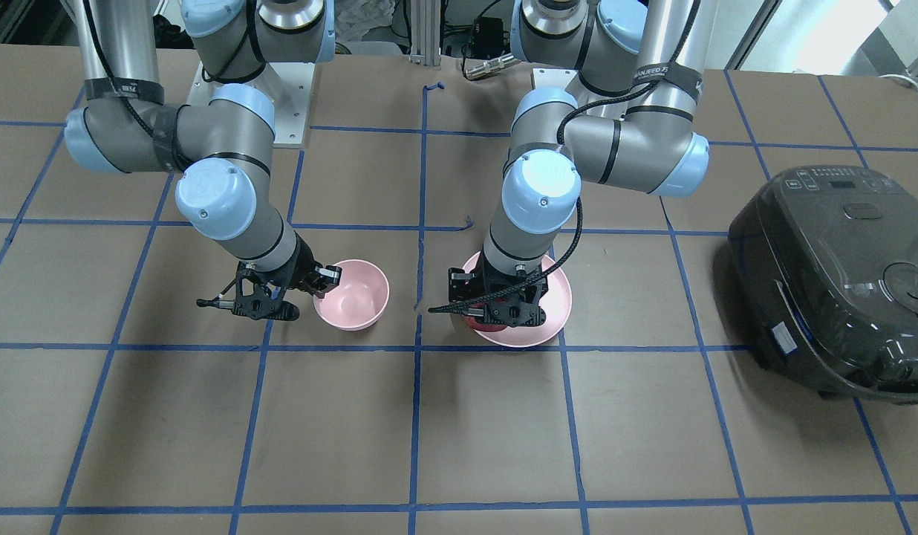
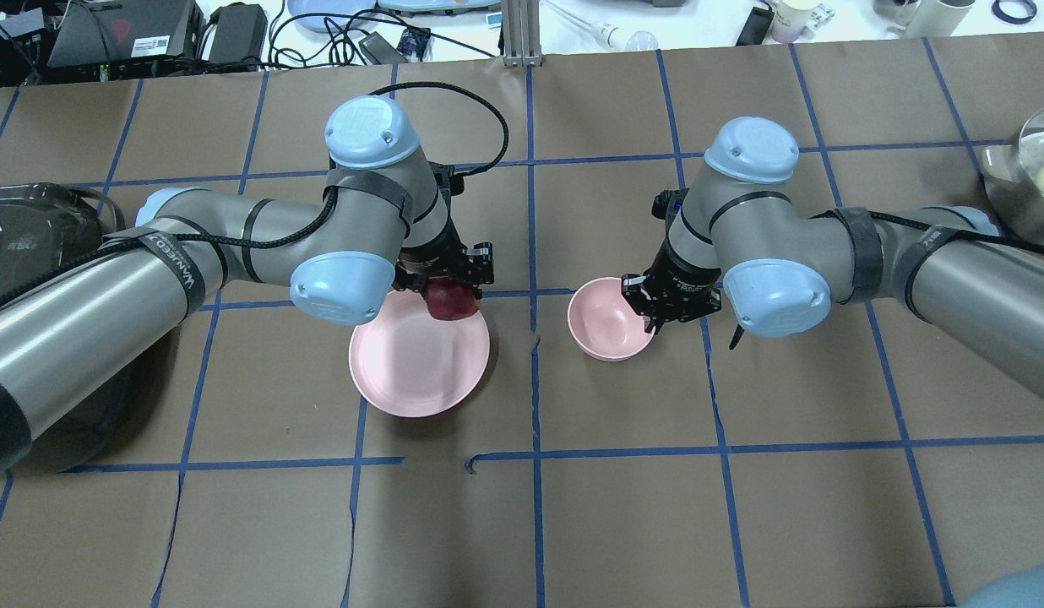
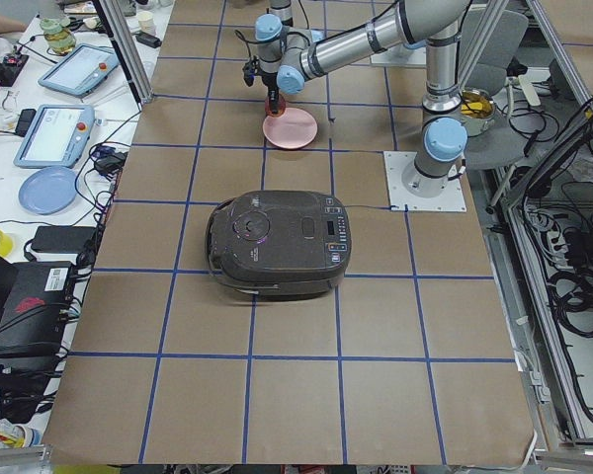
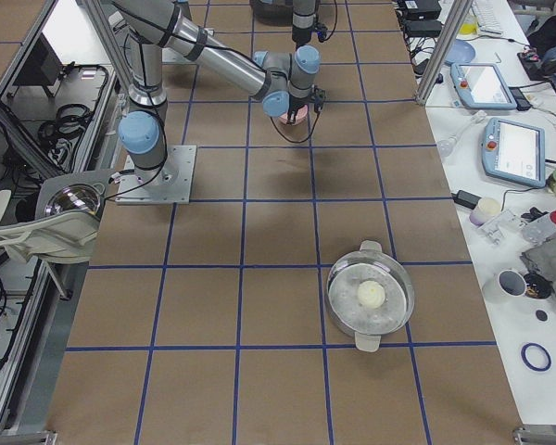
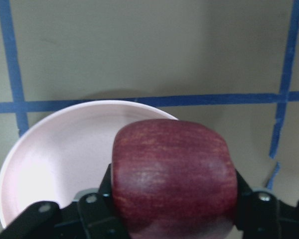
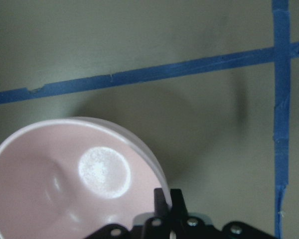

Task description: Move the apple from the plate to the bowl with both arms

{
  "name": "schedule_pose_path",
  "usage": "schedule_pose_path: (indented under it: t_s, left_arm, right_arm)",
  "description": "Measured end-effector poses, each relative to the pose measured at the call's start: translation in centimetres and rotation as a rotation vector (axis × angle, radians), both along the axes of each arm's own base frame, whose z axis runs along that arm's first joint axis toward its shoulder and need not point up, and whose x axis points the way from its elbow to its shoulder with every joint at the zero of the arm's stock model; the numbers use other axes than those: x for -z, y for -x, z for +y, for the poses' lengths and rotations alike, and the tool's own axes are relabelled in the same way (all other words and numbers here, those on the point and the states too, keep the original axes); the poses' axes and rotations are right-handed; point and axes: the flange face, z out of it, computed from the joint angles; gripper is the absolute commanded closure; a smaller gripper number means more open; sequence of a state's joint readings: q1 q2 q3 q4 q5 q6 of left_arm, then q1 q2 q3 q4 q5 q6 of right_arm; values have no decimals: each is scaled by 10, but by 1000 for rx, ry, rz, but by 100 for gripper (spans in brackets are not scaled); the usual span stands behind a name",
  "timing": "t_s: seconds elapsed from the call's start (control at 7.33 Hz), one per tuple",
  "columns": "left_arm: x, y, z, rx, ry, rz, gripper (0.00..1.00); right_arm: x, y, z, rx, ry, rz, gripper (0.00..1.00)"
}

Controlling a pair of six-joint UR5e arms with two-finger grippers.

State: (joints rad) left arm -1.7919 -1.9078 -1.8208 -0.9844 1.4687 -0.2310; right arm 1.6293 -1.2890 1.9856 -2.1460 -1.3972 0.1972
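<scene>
Overhead exterior view has the brown surface [image 2: 742,507] carrying the plate [image 2: 412,371] on the left arm's side and the bowl [image 2: 598,338] across a taped line from it, the two apart. The apple [image 2: 451,302] is clamped in the left gripper [image 5: 175,211] above the plate's far rim. It seems lifted clear, though no view confirms the gap. The right gripper [image 6: 169,201] is pinched narrow on the bowl's rim, steadying it. Doing this step well means raising the apple above the bowl's wall, travelling level, centring over the hollow, then releasing low while the bowl is held.
</scene>
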Motion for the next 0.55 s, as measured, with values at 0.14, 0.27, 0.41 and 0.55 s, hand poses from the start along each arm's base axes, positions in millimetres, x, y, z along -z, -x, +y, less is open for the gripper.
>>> schedule_pose_path:
  t_s: [0.14,0.27,0.41,0.55]
  left_arm:
    - [-13,15,1,12,20,28,95]
    - [-30,36,6,43,46,47,95]
    - [-37,54,10,64,56,55,95]
    - [-34,64,13,53,48,59,95]
  right_arm:
    - [0,0,0,1,0,1,0]
    - [-2,1,-2,4,4,6,0]
    - [-9,7,-7,5,19,31,0]
    - [-23,23,-20,9,45,84,0]
